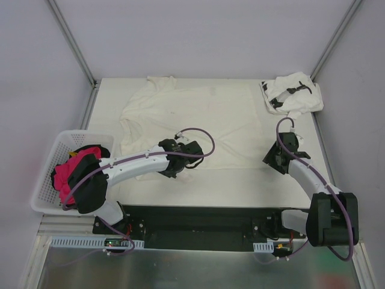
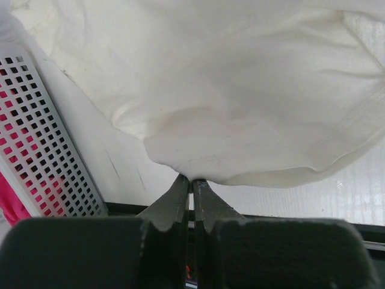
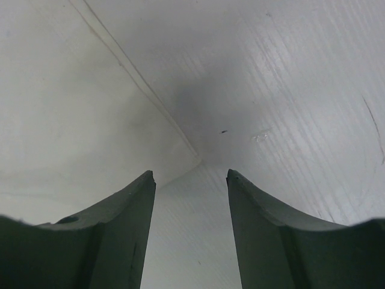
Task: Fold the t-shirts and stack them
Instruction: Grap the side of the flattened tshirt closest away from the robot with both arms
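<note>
Nearest, the left gripper (image 2: pixel 191 183) pinches the cream shirt's (image 1: pixel 198 123) near hem, likely to lift it for a fold. The right gripper (image 3: pixel 189 180) hovers empty, jaws apart, at the shirt's right corner. Farther back, the printed shirt (image 1: pixel 293 93) lies bunched in the far right corner.

From my station the overhead view was bright and evenly lit, sharp throughout, with only soft shadows under the arms. Through the left wrist camera the cream t-shirt (image 2: pixel 240 90) nearly washed out, and the near fingers (image 2: pixel 174 205) were blurred. The right wrist view was dimmer, a grey shadow on the table (image 3: pixel 289 90).
</note>
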Robot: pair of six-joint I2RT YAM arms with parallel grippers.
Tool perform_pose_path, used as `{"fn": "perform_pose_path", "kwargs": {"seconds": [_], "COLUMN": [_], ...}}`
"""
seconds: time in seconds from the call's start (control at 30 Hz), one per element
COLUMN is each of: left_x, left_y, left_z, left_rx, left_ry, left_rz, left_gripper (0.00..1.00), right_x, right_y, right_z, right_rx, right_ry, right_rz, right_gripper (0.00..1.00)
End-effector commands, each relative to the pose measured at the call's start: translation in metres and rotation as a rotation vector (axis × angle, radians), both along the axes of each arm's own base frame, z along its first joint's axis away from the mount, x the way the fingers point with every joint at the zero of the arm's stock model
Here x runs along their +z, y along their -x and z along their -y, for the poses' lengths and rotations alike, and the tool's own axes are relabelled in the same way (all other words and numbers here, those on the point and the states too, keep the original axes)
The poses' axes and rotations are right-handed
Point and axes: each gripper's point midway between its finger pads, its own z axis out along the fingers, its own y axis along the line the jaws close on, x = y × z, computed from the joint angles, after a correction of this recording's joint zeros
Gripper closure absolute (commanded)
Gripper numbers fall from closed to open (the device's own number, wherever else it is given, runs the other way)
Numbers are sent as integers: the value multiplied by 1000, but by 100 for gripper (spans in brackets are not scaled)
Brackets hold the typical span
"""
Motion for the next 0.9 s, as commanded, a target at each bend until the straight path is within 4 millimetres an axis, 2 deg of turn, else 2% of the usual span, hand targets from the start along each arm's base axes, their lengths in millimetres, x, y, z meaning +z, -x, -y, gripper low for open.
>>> {"fn": "perform_pose_path", "kwargs": {"seconds": [0.0,0.43,0.87], "left_x": [16,17,20], "left_y": [-6,-9,-13], "left_z": [-9,-12,-17], "left_rx": [4,10,19], "left_ry": [-7,-8,-16], "left_rz": [37,28,27], "left_gripper": [100,100,100], "right_x": [-7,-12,-25], "right_y": [-7,-20,-12], "right_z": [-6,-13,-15], "right_rx": [-8,0,-15], "right_ry": [-34,-62,-81], "right_rz": [5,15,-3], "right_gripper": [46,52,55]}}
